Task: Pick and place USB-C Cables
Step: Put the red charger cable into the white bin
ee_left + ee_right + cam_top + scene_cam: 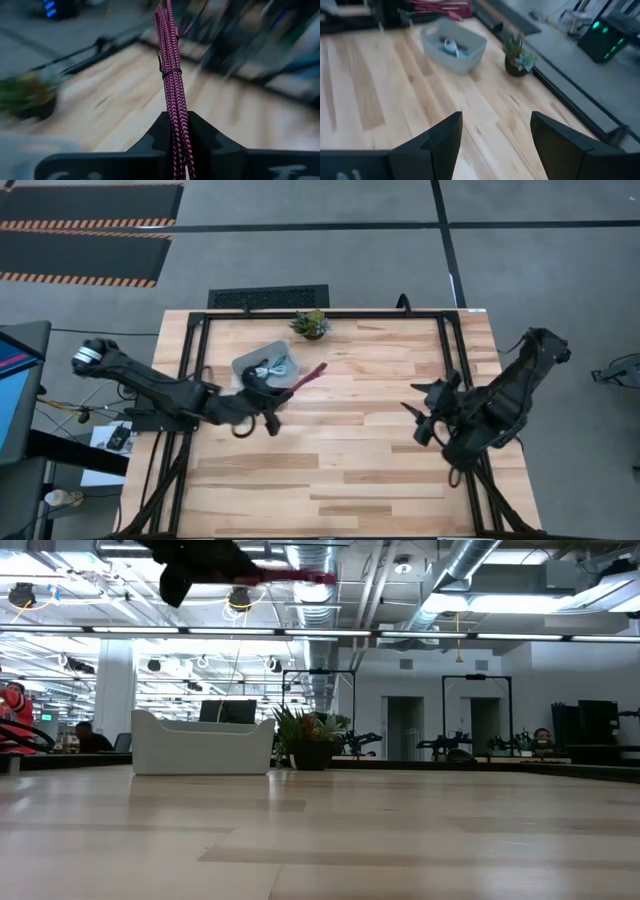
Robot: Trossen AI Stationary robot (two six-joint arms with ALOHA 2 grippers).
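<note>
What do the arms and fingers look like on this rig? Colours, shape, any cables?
Both arms are matte black and jointed. The left arm has a silver band at its elbow. The right gripper has two flat, angular black fingers. Black cables trail near both bases.

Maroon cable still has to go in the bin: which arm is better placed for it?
Left. Its gripper already holds the maroon cable beside the bin; the right gripper is open, far across the table.

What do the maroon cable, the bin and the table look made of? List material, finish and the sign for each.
Maroon cable: woven fabric sheath, matte; a herringbone braid shows where the left tool clamps it.
Bin: probably plastic, matte and opaque; the cables inside show only through its open top.
Table: pale wood, smooth with a slight sheen; it shows plank seams and grain.
</note>
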